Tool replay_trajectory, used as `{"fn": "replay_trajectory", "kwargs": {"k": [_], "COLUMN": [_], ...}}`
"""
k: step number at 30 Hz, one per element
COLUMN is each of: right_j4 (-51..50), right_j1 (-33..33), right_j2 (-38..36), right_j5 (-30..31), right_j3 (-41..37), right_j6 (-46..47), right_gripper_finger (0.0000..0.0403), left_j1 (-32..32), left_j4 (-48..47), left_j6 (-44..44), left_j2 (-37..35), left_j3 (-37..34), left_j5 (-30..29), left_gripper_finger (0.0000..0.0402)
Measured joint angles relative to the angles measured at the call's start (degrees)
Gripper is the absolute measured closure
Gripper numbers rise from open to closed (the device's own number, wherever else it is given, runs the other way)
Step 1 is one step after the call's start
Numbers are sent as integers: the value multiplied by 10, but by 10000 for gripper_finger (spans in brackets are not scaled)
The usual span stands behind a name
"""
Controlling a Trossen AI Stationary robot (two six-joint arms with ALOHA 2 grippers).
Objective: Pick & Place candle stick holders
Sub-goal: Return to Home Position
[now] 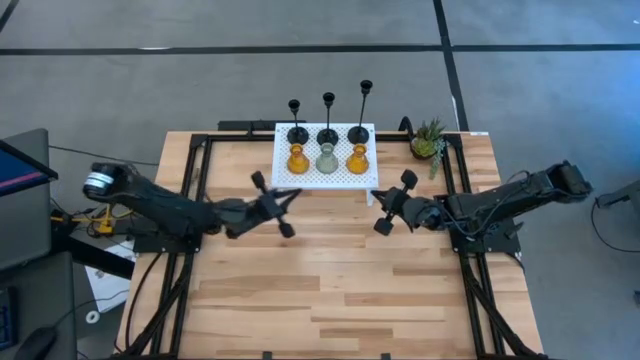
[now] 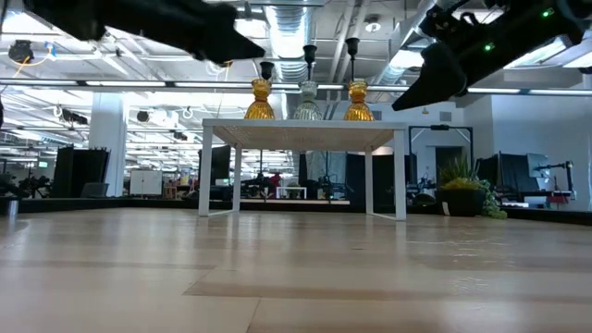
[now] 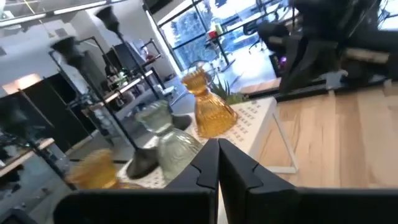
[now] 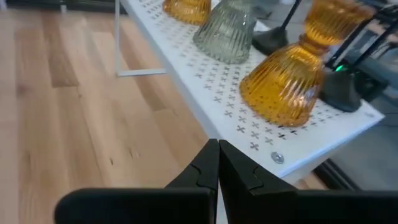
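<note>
**Both grippers closed and empty, off the stand's front corners**

High view. The white perforated stand sits top centre on the table, with its back edge at the table's far edge. All six candle stick holders are on it, upright, in two rows.
- Back row: three black holders with stems of differing height.
- Front row: left amber holder, grey-green holder, right amber holder. A narrow strip of bare perforated top lies between this row and the stand's front edge.

Left gripper: centre-left of frame, near the stand's front-left corner and apart from it. In the left wrist view its fingers are pressed together with nothing between them.

Right gripper: centre-right, near the front-right corner and apart from the stand. In the right wrist view its fingers meet, holding nothing.

Low view: both arms hang at the top of the frame, well above the boards.

Room: a gap of bare wood lies between the two grippers, in front of the stand's front edge. Bare boards fill the lower half of the high view. A potted plant stands at upper right, near the stand's right edge, and the right arm lies below it in frame.
</note>
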Motion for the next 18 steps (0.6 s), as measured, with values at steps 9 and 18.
{"fn": "replay_trajectory", "kwargs": {"k": [9,18], "right_j4": [2,4], "right_j1": [-43,-108], "right_j2": [-12,-76], "right_j5": [-114,-275], "right_j3": [0,0], "right_j6": [-48,-125], "right_gripper_finger": [403,403], "left_j1": [46,122], "left_j4": [-180,-266], "left_j6": [-116,-165], "left_j2": [-206,-298], "left_j3": [-70,-88], "left_j5": [183,368], "left_gripper_finger": [399,397]}}
